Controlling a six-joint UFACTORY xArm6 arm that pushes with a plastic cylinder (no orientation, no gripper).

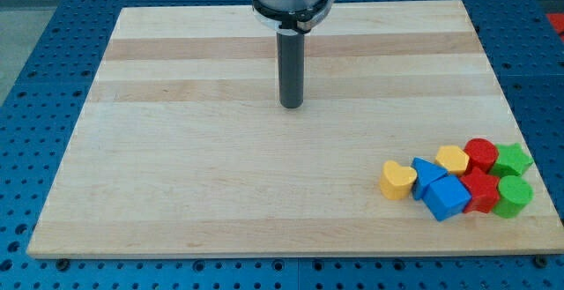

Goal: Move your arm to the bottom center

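My tip [292, 106] is the lower end of a dark rod that comes down from the view's top centre onto the wooden board [176, 167]. It stands in the board's upper middle, far from all blocks. The blocks sit in a tight cluster at the view's bottom right: a yellow heart [397, 180], a blue block [426, 174], a blue cube [447, 197], a yellow block [452, 159], a red cylinder [481, 153], a red block [481, 189], a green star-like block [512, 159] and a green cylinder [514, 196].
The board lies on a blue perforated table [35, 43]. The block cluster sits close to the board's right edge and bottom edge.
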